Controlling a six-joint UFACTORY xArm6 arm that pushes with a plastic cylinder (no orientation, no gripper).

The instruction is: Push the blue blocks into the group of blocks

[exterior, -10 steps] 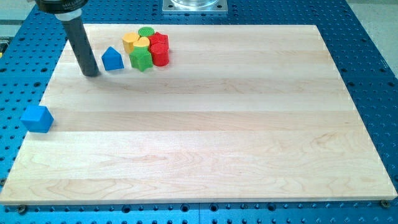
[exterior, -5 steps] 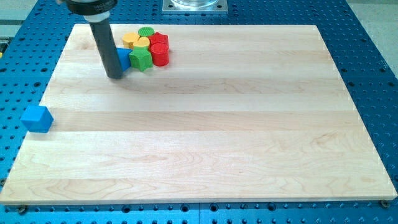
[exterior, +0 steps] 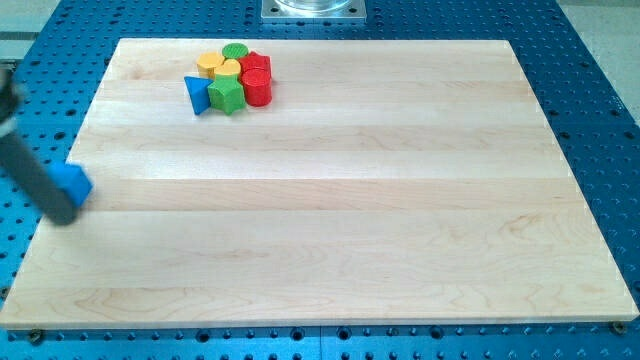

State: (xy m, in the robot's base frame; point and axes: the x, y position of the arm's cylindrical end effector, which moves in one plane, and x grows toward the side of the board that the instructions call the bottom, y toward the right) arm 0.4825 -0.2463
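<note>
A blue triangular block (exterior: 197,93) rests against the left side of the group of blocks near the view's top: a green star-like block (exterior: 227,95), yellow blocks (exterior: 211,66), a green round block (exterior: 235,52) and red blocks (exterior: 257,80). A second blue block (exterior: 75,180) sits at the board's left edge, far from the group. My rod comes in blurred from the view's left, and my tip (exterior: 62,216) is just below and left of this blue block, touching or almost touching it.
The wooden board (exterior: 330,200) lies on a blue perforated table (exterior: 600,100). A metal mount (exterior: 313,9) stands at the view's top centre. The second blue block sits right at the board's left edge.
My rod left the blue triangular block, now against the group, and swung down-left to the blue block at the board's edge. That block has shifted slightly to the right.
</note>
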